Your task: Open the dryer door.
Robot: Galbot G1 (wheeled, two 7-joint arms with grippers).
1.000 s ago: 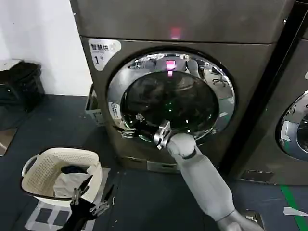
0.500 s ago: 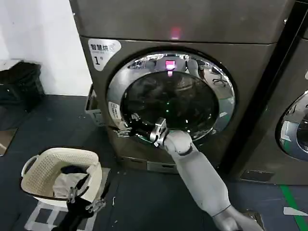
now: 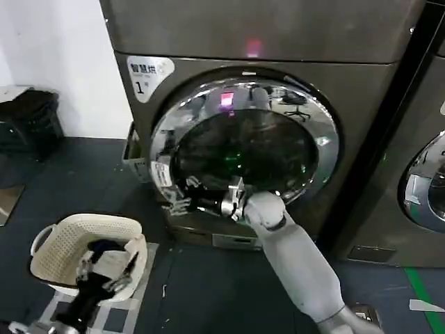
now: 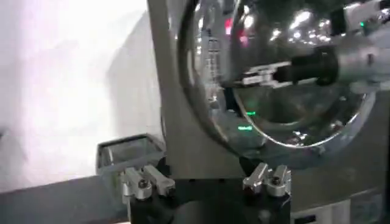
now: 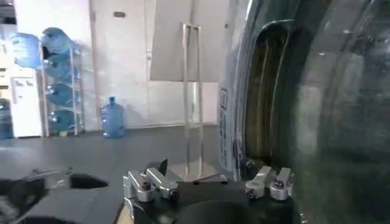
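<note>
The dryer [image 3: 361, 90] is a dark grey-brown machine with a white "1" label [image 3: 142, 76]. Its round dryer door [image 3: 243, 149] has a wide chrome ring, and its left edge stands slightly off the machine's front. My right gripper [image 3: 182, 202] reaches from the lower right to the door's lower-left rim. In the right wrist view that gripper [image 5: 207, 182] is open, its fingers wide apart beside the door's edge [image 5: 244, 103]. My left gripper [image 3: 104, 273] hangs low over the laundry basket, open [image 4: 206, 181] and holding nothing. From there the door [image 4: 286, 91] bulges ahead.
A cream laundry basket [image 3: 52, 243] with clothes sits on the floor at the lower left. A small grey box [image 3: 132, 156] stands against the dryer's left side, with a black crate [image 3: 28, 118] farther left. A neighbouring machine [image 3: 424, 188] stands to the right.
The door's left edge has come away from the dryer front and swung outward. My right gripper has moved with it. My left arm has shifted left over the basket.
</note>
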